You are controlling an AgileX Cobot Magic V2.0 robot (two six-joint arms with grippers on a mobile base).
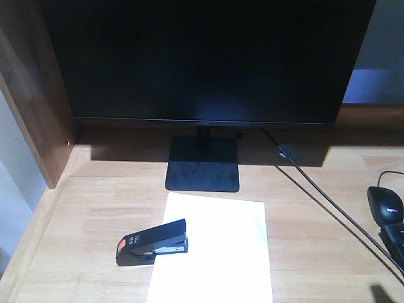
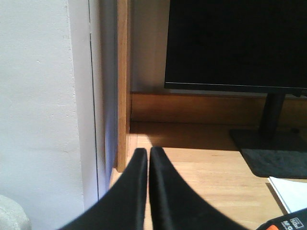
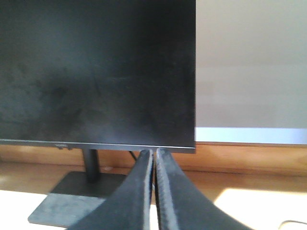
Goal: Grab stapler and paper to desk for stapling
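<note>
Already on the desk (image 1: 82, 252), the paper (image 1: 221, 265) lies flat in the near centre, its long side running away toward the monitor stand (image 1: 203, 164). Across its left edge sits the stapler (image 1: 153, 242) — nose over the sheet, orange-patched rear hanging off onto bare wood to the left. From how they lie, both items look delivered and only the stapling remains.

Of the arms, only the right gripper's tip shows in the front view. Each wrist camera shows its own fingers pressed together with nothing between them: the left gripper (image 2: 148, 152) hovers over the near-left of the desk, with the stapler's labelled rear and a corner of the sheet at the lower right of its view; the right gripper (image 3: 154, 153) hangs towards the right of the desk, facing the monitor (image 1: 208, 60).

Handling, as a judgement: the stapler looks rigid, fairly dense and smooth-topped — best taken across its narrow flanks near mid-length, or pressed down at the nose end. The sheet is light, limp and flush with the wood, so it offers no edge to pinch; it is likelier to slide than lift, and one arm may need to pin it.

Farther right, a mouse (image 1: 386, 205) and a cable (image 1: 315, 189) lie well apart from the work.
</note>
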